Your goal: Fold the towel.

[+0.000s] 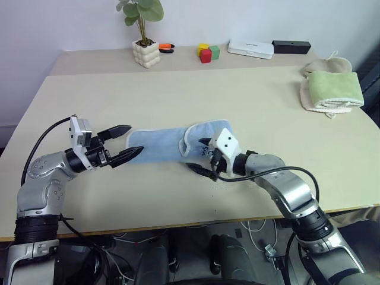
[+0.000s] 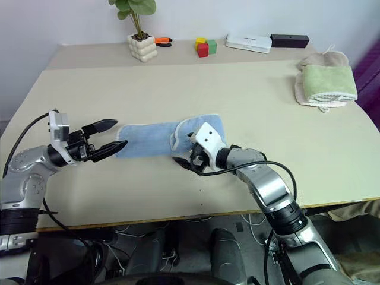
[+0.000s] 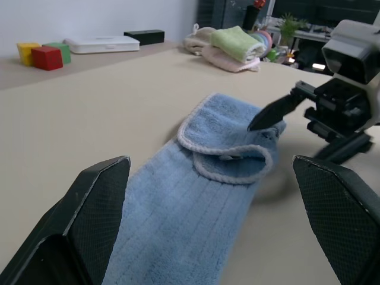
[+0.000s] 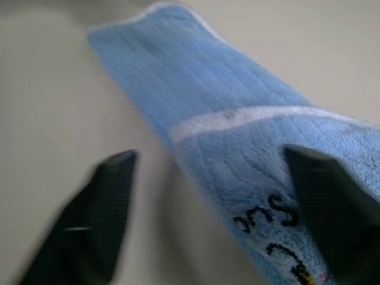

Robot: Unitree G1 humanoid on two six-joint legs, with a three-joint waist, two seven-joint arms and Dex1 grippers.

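Observation:
The light blue towel (image 1: pixel 163 145) lies flat in a strip at the middle of the table (image 1: pixel 237 101). Its right end (image 1: pixel 208 133) is folded back over itself, white trim and a dark embroidered mark (image 4: pixel 273 225) showing. My left gripper (image 1: pixel 135 139) is open at the strip's left end, one finger on either side of the edge and well above the cloth. My right gripper (image 1: pixel 202 155) is open at the folded right end. One of its fingers (image 3: pixel 273 113) hovers over the fold, the other is near the table beside the towel's front edge.
At the table's far right lies a folded green towel (image 1: pixel 333 88) on a beige cloth (image 1: pixel 323 64). Along the back edge stand a potted plant (image 1: pixel 146 52), coloured blocks (image 1: pixel 208 52), a white box (image 1: pixel 250 47) and a black box (image 1: pixel 291 46).

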